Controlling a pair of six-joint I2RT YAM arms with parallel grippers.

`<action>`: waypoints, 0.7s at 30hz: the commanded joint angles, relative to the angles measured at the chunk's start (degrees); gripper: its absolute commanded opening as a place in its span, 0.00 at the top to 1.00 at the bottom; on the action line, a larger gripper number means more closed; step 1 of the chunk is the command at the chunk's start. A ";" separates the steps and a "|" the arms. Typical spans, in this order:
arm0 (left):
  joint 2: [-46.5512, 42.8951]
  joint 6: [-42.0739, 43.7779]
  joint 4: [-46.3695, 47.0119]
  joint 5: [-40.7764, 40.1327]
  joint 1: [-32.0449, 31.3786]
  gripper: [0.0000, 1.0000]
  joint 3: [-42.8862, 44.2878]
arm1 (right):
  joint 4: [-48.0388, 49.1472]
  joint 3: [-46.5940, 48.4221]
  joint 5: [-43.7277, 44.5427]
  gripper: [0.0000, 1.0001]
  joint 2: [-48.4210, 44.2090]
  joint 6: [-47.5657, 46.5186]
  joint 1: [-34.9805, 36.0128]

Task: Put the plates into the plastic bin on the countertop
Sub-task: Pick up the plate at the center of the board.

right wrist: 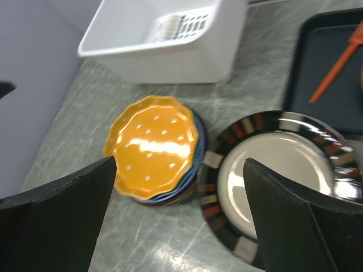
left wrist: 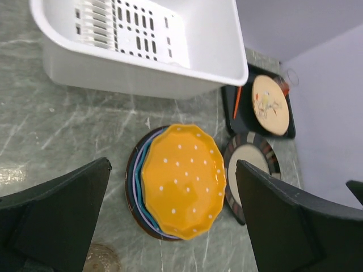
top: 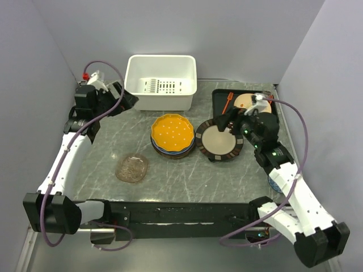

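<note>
An orange dotted scalloped plate (top: 172, 132) tops a stack of teal, lavender and dark plates at the table's middle; it also shows in the left wrist view (left wrist: 182, 179) and the right wrist view (right wrist: 153, 146). A dark-rimmed cream plate (top: 219, 140) lies beside the stack on the right. An amber glass plate (top: 132, 168) lies front left. The white plastic bin (top: 160, 81) stands at the back, with nothing in it. My left gripper (top: 127, 100) is open beside the bin's left front corner. My right gripper (top: 225, 122) is open above the cream plate's far edge.
A flat black tray (top: 223, 102) at the back right holds a tan round plate (top: 247, 102) and an orange utensil (top: 226, 102). A blue plate edge (top: 274, 184) shows under my right arm. Grey walls close in left, right and back.
</note>
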 commanded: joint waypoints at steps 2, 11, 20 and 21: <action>2.31 3.70 -3.56 4.95 -0.62 0.01 1.72 | -0.17 5.76 2.52 0.00 5.70 0.88 7.26; 12.41 10.38 -14.19 10.32 -4.66 0.07 9.98 | 1.85 8.22 4.63 0.06 15.28 4.84 16.49; 19.27 8.80 -14.64 10.32 -6.69 0.30 8.49 | 4.23 7.79 4.28 0.18 19.59 6.86 18.96; 20.58 8.71 -14.81 10.23 -6.95 0.31 8.66 | 4.40 7.61 4.19 0.19 19.68 6.95 18.96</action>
